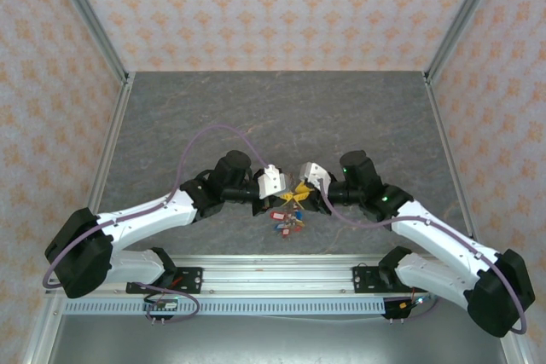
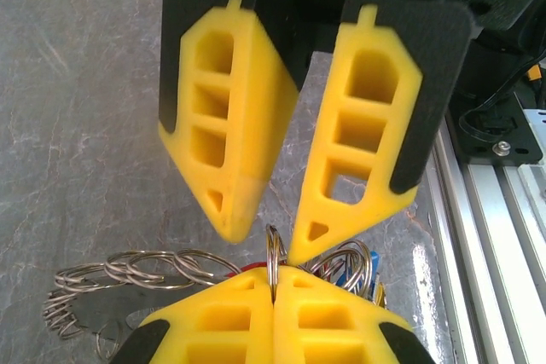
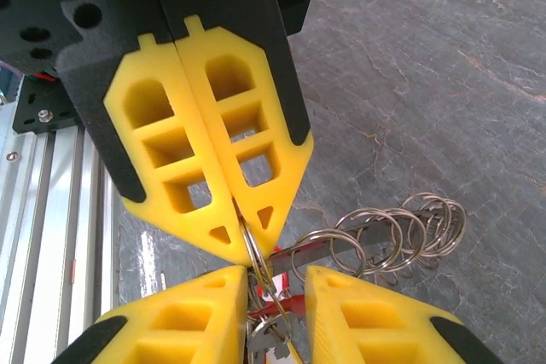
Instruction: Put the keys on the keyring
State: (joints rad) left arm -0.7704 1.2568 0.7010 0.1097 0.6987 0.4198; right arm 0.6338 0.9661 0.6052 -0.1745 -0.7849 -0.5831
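At mid-table our left gripper (image 2: 273, 283) clamps the keyring (image 2: 273, 251); our right gripper (image 3: 275, 283) stands slightly parted beside it, so we hold steady.

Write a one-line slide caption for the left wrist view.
Left gripper, jaws shut on the keyring, faces right gripper, jaws parted, above grey table.

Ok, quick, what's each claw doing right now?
Left claw: closed, pinching a ring of the keyring.
Right claw: open, fingers apart either side of that ring, holding nothing.
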